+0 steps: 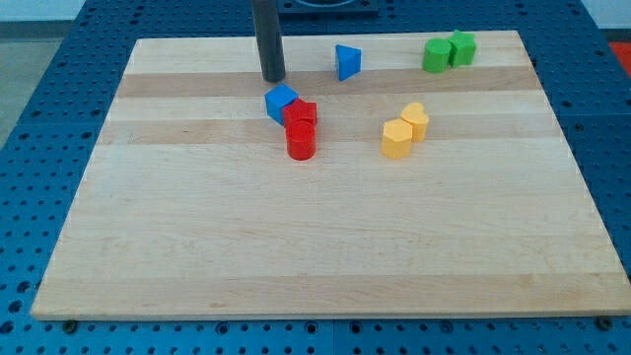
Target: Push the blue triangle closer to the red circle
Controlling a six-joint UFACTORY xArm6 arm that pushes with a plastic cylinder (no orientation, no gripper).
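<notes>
The blue triangle (347, 62) stands near the view's top, right of centre. The red circle (301, 141) is a short red cylinder below and to the left of it, with a clear gap between them. A second red block (302, 112) touches the circle's upper side, and a blue cube (280, 101) touches that block's upper left. My tip (274, 78) is the lower end of the dark rod, just above the blue cube and to the left of the blue triangle, touching neither.
Two green blocks (449, 51) sit together at the view's top right. Two yellow blocks (405, 130) sit together right of the red circle. The wooden board (315, 247) lies on a blue perforated table.
</notes>
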